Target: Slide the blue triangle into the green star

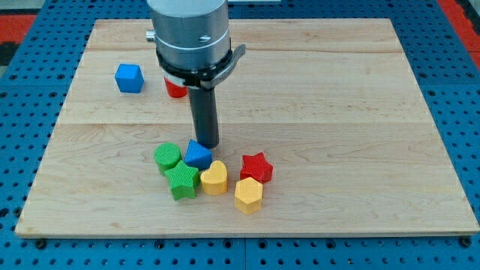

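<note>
The blue triangle [198,155] lies on the wooden board [337,112], below the board's middle. The green star [182,181] sits just below and left of it, touching or nearly touching it. My tip [208,144] is at the triangle's upper right edge, in contact or almost so. The rod rises from there to the arm's grey body at the view's top.
A green cylinder [168,157] sits left of the triangle. A yellow heart-like block [214,178], a yellow hexagon [249,195] and a red star [256,167] cluster to the right. A blue cube [129,78] lies at upper left. A red block [175,88] is partly hidden behind the arm.
</note>
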Motion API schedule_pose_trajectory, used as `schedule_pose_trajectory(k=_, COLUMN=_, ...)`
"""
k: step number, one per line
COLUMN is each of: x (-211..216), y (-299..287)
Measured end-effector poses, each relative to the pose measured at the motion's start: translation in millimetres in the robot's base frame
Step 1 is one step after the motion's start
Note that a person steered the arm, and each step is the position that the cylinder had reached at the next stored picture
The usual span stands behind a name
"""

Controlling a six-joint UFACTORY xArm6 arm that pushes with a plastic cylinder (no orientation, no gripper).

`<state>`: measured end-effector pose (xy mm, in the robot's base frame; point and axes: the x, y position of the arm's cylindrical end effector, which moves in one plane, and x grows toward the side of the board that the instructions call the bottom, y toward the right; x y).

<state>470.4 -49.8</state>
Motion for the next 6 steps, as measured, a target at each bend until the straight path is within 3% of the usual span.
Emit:
schedule_pose_trajectory(k=1, x=-48.7, y=3.2)
schedule_pose_trajectory(k=6, x=-49.7, y=-9.7)
